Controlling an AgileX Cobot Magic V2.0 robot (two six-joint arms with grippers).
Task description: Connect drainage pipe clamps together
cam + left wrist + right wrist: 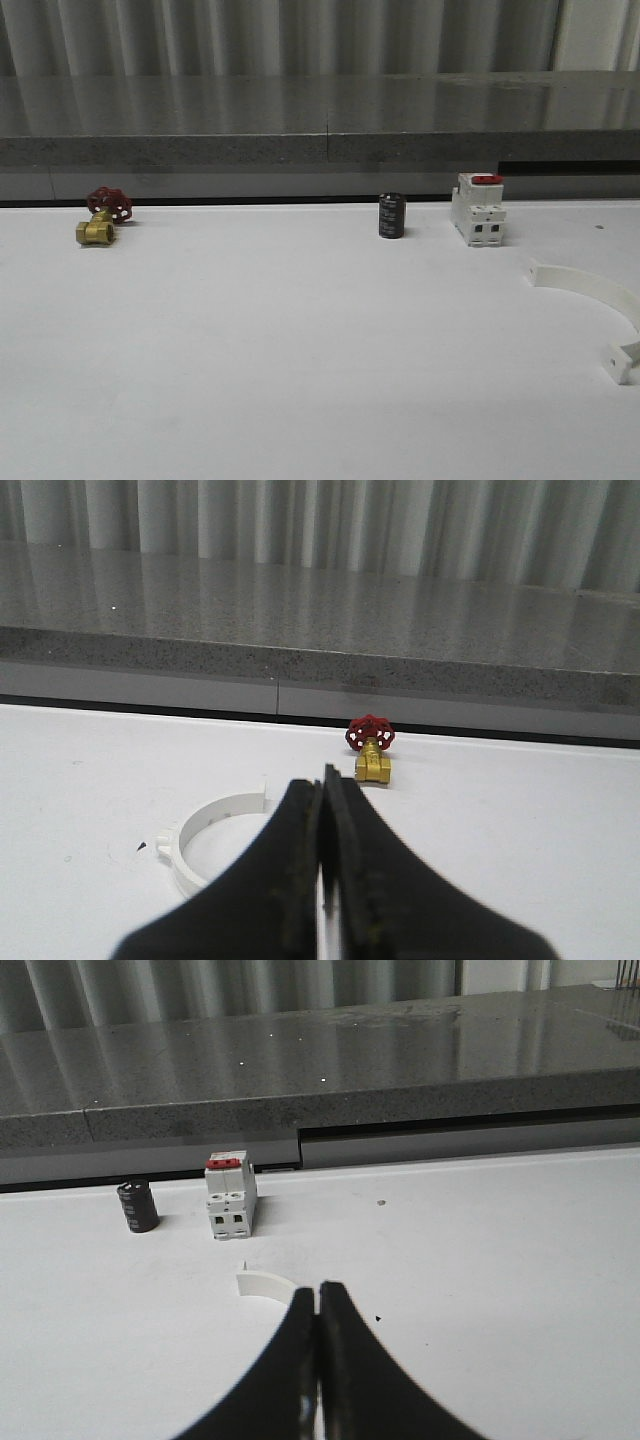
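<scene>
Left gripper (323,825) well above the table, its two black fingers (290,880) pressed together with nothing between them, right gripper (318,1335) held likewise, dark curved fingers (345,1370) meeting at the tips, both pointed forward toward the back ledge

We seem to be at a test bench in a lab or workshop rather than in a home. We see a plain white tabletop (300,350) running up to a long grey speckled stone-like ledge (320,120), with pale corrugated or pleated panels (300,30) behind it. The loose hardware on the table points the same way: a brass valve with a red handwheel (102,218), a small black cylinder like a capacitor (391,216), a white boxy switch with a red top (478,209), and a white plastic half-ring clamp (600,300). We see no domestic furnishings among them.
</scene>
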